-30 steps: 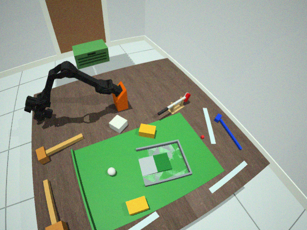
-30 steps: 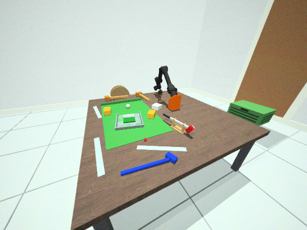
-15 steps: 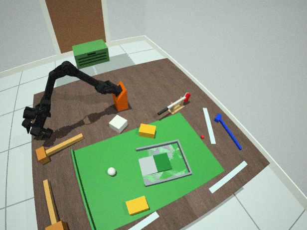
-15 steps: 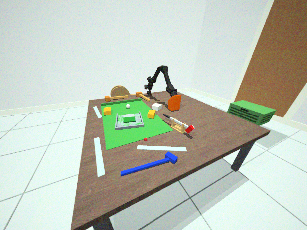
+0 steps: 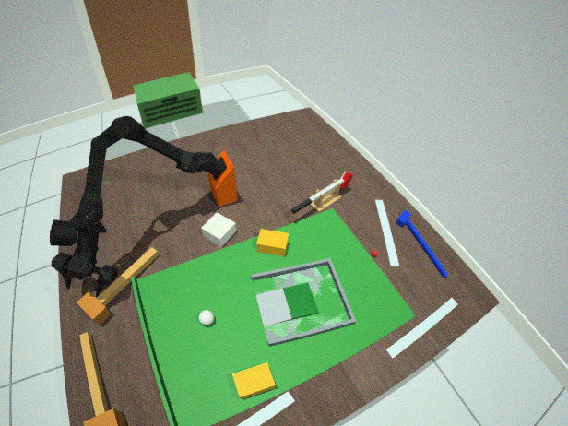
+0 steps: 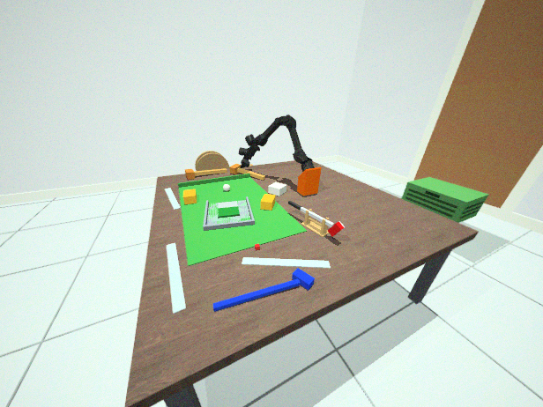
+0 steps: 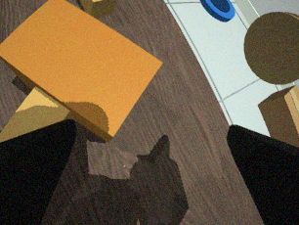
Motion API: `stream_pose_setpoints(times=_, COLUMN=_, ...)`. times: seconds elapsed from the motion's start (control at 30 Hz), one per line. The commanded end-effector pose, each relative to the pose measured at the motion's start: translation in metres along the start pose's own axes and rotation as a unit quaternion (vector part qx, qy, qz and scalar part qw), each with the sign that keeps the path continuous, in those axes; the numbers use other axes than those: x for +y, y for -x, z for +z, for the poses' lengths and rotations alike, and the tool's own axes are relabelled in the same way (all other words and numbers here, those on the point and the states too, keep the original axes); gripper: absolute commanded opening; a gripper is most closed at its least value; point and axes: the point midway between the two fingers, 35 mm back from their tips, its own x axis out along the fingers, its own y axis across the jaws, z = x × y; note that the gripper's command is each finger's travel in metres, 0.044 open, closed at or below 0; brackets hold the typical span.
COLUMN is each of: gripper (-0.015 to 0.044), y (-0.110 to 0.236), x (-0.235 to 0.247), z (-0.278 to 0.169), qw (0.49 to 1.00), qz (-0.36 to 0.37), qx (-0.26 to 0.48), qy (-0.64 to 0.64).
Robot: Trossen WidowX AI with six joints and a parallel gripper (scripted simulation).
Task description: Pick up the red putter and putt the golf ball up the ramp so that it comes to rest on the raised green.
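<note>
The red putter (image 5: 347, 180) (image 6: 336, 229) rests on a small wooden stand (image 5: 328, 202) (image 6: 315, 225), with its white shaft and black grip sloping away from the red head. The white golf ball (image 5: 207, 317) (image 6: 226, 188) sits on the green mat (image 5: 175, 369) (image 6: 203, 251). The grey ramp (image 5: 273, 306) (image 6: 229, 204) leads to the dark raised green (image 5: 301, 301) (image 6: 228, 212), inside a grey border. My gripper (image 5: 84, 289) (image 6: 245, 165) (image 7: 153, 130) is open and empty, far from the putter, above the table near an orange mallet's head.
The orange mallet (image 5: 93, 308) (image 7: 88, 64) lies beside the mat, with another mallet (image 5: 94, 373) nearby. Yellow blocks (image 5: 272, 242) (image 5: 254, 381) stand on the mat. A white block (image 5: 218, 230), a blue mallet (image 5: 426, 246), pale strips (image 5: 387, 232) and a red cube (image 5: 374, 254) are on the table.
</note>
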Motion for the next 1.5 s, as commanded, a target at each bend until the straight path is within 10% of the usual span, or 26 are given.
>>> stream_pose_setpoints(times=0.0, gripper=0.044, y=0.0, x=0.061, z=0.033, qw=0.997, qz=0.073, qx=-0.029, qy=0.003)
stream_pose_setpoints(times=0.77, gripper=0.044, y=0.116, x=0.395, z=0.091, qw=0.878, qz=0.412, qx=-0.072, qy=0.233)
stream_pose_setpoints(times=1.47, gripper=0.044, y=0.352, x=0.577, z=-0.046, qw=0.581, qz=0.522, qx=-0.08, qy=0.619)
